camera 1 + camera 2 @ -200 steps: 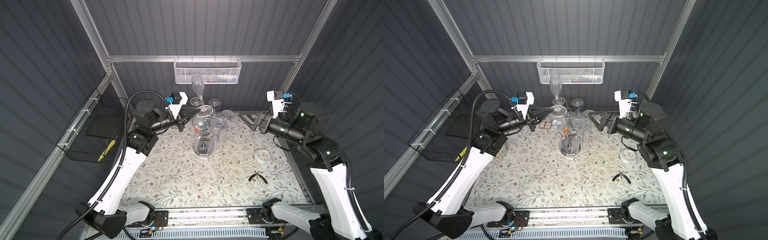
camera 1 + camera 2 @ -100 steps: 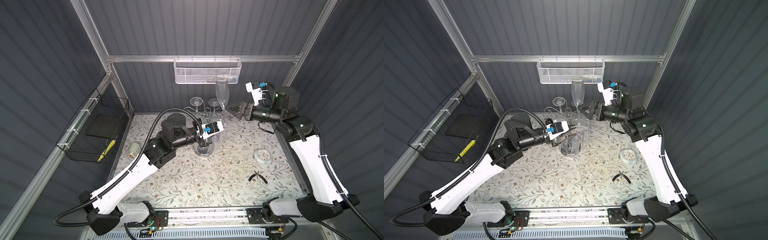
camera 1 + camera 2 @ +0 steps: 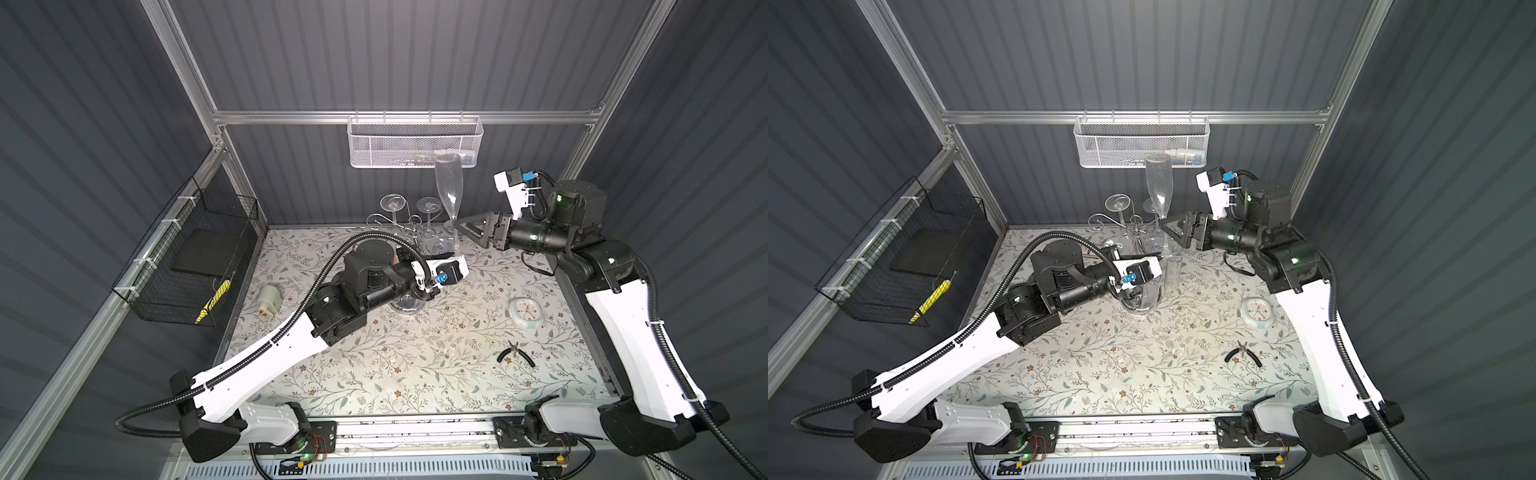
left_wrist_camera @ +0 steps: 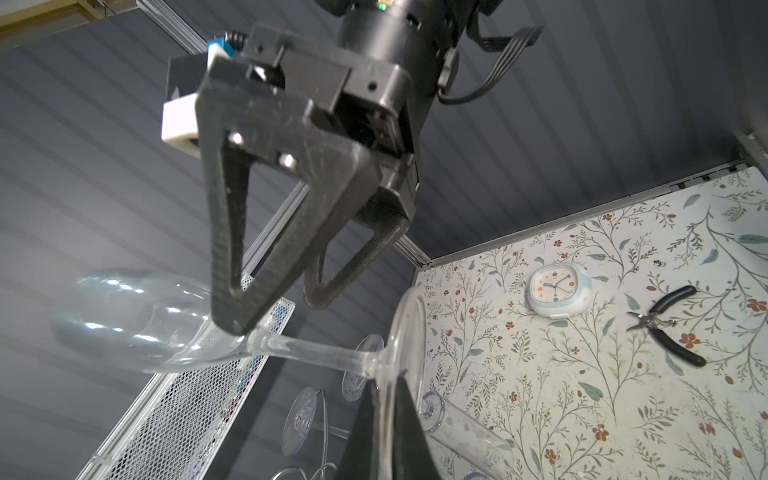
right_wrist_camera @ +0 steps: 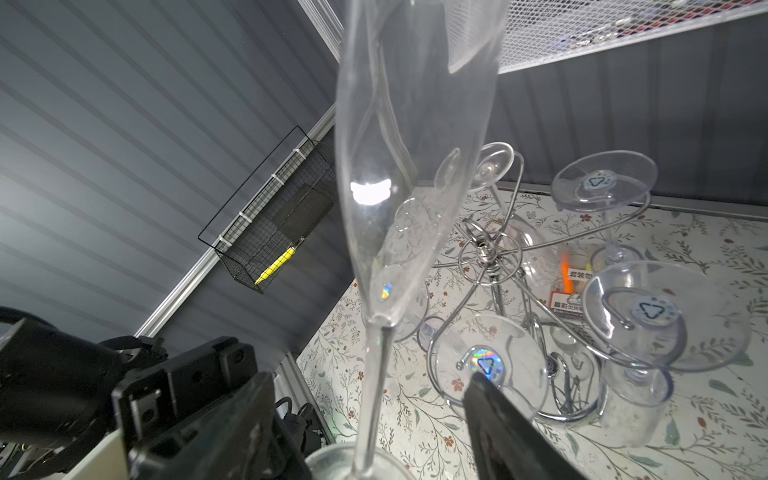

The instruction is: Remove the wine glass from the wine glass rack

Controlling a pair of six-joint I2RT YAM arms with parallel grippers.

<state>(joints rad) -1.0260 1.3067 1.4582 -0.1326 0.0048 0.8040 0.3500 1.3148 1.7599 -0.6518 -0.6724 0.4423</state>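
Top views first. The champagne flute [image 3: 448,187] stands upright in the air, bowl in front of the white mesh basket [image 3: 415,143]. It is clear of the wine glass rack [image 3: 375,217] and just beside its scroll arms. The left gripper [image 3: 452,253] sits low at the flute's foot. The right gripper [image 3: 457,226] reaches in level with the stem from the right side.

Over to the left wrist view. The foot disc runs edge-on between the left gripper's fingers [image 4: 361,440], which are clamped tight on it. The right gripper hangs above with its jaws apart, tips right where the bowl narrows into the stem. I can't see them pressing the glass.

Now the right wrist view. The stem rises between the right gripper's two dark fingers [image 5: 511,428], with a gap showing on both sides, so it has hold of nothing. Behind it the chrome rack has other stemmed glasses [image 5: 604,178] hanging foot-up on its arms.

My read is that the lift-off looks done and this is a handover. The next move calls for a gentle close on that thin stem. Only then should the left let go of the foot, and the carry should stay clear of the rack's curls.
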